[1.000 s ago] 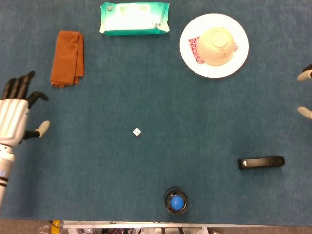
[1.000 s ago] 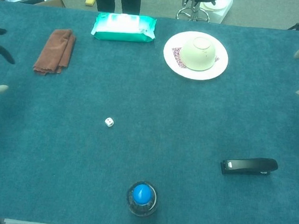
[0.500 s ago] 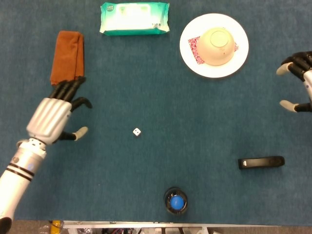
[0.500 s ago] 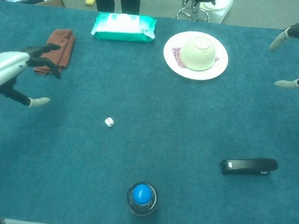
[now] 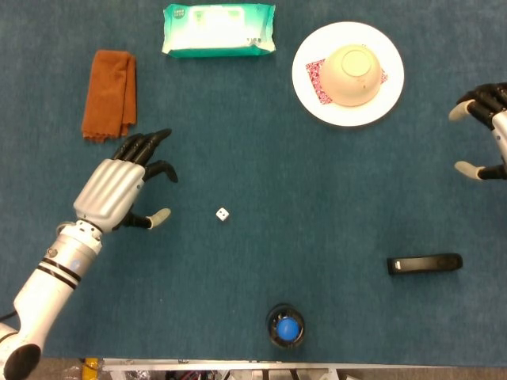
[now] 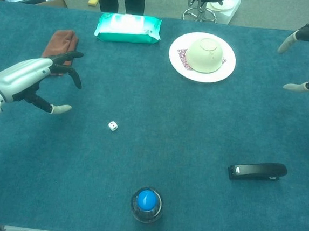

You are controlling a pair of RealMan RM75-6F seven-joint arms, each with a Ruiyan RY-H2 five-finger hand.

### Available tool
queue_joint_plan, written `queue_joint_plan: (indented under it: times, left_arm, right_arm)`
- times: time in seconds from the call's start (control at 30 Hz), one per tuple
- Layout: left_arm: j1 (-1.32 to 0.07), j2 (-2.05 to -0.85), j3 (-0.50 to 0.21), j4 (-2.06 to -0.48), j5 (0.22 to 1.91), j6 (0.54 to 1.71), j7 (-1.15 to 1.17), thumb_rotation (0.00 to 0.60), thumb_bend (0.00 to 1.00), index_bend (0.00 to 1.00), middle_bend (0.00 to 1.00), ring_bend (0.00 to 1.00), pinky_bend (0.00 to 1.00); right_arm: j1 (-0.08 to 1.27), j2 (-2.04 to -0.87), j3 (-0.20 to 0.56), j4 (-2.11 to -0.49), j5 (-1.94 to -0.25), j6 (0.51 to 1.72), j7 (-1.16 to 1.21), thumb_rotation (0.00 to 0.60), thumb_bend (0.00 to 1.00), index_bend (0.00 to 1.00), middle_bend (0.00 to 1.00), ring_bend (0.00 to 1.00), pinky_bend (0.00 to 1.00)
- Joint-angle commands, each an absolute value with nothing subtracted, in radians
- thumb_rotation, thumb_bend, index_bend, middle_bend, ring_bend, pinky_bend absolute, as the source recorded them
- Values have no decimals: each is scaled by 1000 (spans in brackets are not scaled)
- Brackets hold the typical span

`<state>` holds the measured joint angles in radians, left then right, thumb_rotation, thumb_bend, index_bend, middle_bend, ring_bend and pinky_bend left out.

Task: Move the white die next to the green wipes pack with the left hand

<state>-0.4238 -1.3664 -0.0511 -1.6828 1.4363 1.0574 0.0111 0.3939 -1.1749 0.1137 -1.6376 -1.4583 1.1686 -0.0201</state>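
While the left hand (image 5: 119,188) hangs over the blue table (image 5: 238,142) with its fingers spread and nothing in its grasp, the white die (image 5: 223,214) sits alone on the cloth just to the right of it, near but not touched. The thumb tip points toward the die, and the dark fingertips (image 5: 156,137) point up and right, past the brown cloth (image 5: 109,93), which lies folded near the far left. From the chest view the same left hand (image 6: 30,79) shows palm down, fingers arched and apart, the die (image 6: 113,125) lying clear of it on the table.

Well apart from the die, at the far edge, lies the green wipes pack (image 5: 219,29), flat, with bare cloth all around it. Beside the pack, to the right, a white plate (image 5: 305,75) carries an upturned cream bowl (image 5: 350,74) over a patterned red scrap.

Over on the right edge, the right hand (image 5: 487,132) is only partly in frame, fingers apart, gripping nothing. A black stapler (image 5: 424,264) lies below it, and a blue-capped bottle (image 5: 285,327) stands at the near edge.
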Motion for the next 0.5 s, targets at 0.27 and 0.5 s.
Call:
queue_joint_plan:
  times: [0.27, 0.5]
  left_arm:
    - [-479, -1386, -12, -1656, 1499, 988, -47, 600, 240, 397, 0, 0, 0]
    - [-511, -1459, 19, -1550, 1611, 1012, -118, 600, 240, 398, 0, 0, 0]
  right_arm:
    - [402, -1169, 115, -1641, -1459, 1171, -20, 600, 0, 378, 318, 207, 188]
    - [410, -1168, 117, -1643, -1456, 1170, -24, 600, 0, 378, 318, 207, 188]
